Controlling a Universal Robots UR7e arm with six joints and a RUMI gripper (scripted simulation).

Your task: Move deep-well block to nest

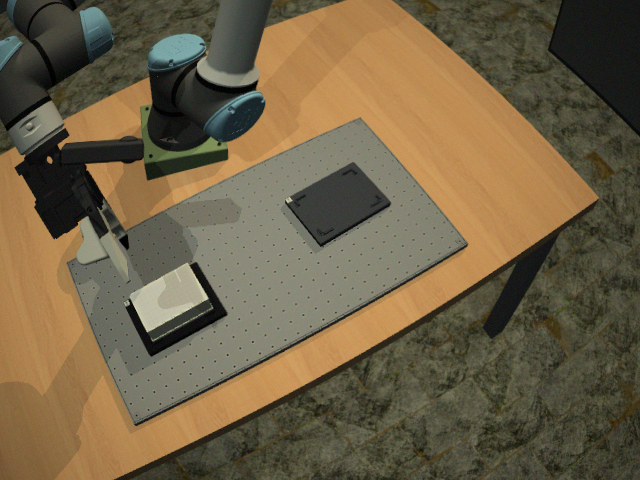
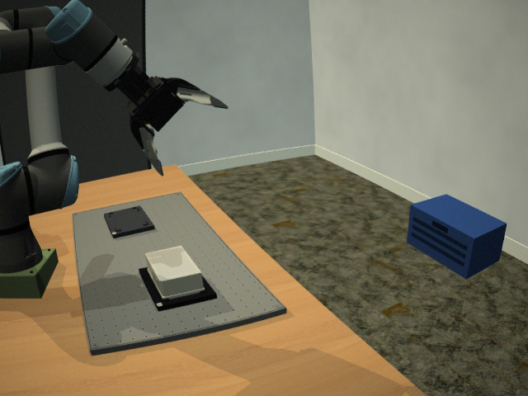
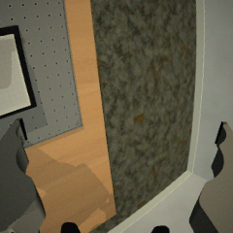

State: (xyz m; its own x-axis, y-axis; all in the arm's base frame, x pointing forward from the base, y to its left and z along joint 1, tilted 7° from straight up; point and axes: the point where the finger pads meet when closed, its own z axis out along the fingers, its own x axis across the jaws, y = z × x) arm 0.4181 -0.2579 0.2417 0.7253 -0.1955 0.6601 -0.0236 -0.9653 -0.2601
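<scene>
The white deep-well block (image 1: 170,303) sits in the black nest N1 at the near-left end of the grey perforated plate. It also shows in the exterior view (image 2: 173,271) and at the left edge of the wrist view (image 3: 12,75). The black nest N2 (image 1: 337,202) is empty, with a small white A1 mark at its left corner; it also shows in the exterior view (image 2: 129,221). My gripper (image 2: 187,136) is open and empty, tilted, high above the table and apart from the block. In the top view the gripper (image 1: 105,248) stands up-left of the block.
The arm's green base (image 1: 183,155) stands behind the grey plate (image 1: 263,263). A blue box (image 2: 456,234) sits on the floor to the right. The table edge runs close along the plate's side.
</scene>
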